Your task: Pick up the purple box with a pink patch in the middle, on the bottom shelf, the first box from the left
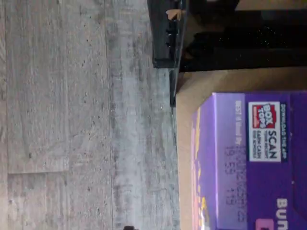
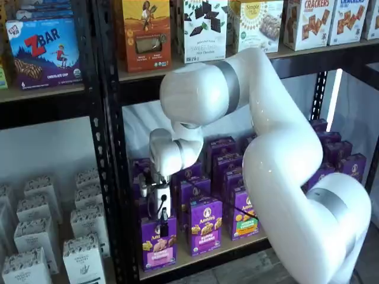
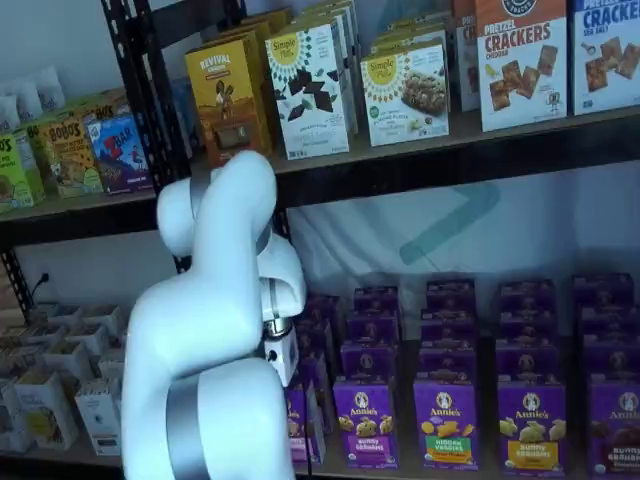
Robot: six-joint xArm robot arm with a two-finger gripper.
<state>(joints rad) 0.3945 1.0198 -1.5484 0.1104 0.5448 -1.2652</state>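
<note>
Your gripper (image 2: 164, 229) hangs spread above the purple box (image 2: 159, 244) on the bottom shelf (image 2: 201, 255); grasp and lift remain.

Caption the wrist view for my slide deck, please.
Wrist camera over the purple box at the bottom shelf's edge, grey floor beyond.

1. One white robot arm (image 2: 278, 171) stands before the shelves in both shelf views; one hand (image 2: 161, 228) hangs from it.
2. Front row of the bottom shelf (image 2: 201, 257), in a shelf view: five purple boxes show; one is the purple box (image 2: 159, 244) with the pink panel; further purple boxes behind are too overlapped to count.
3. One blue Z Bar box (image 2: 44, 50) faces front on the neighbouring rack.
4. The wrist view holds a single purple box top (image 1: 249, 158).
</note>
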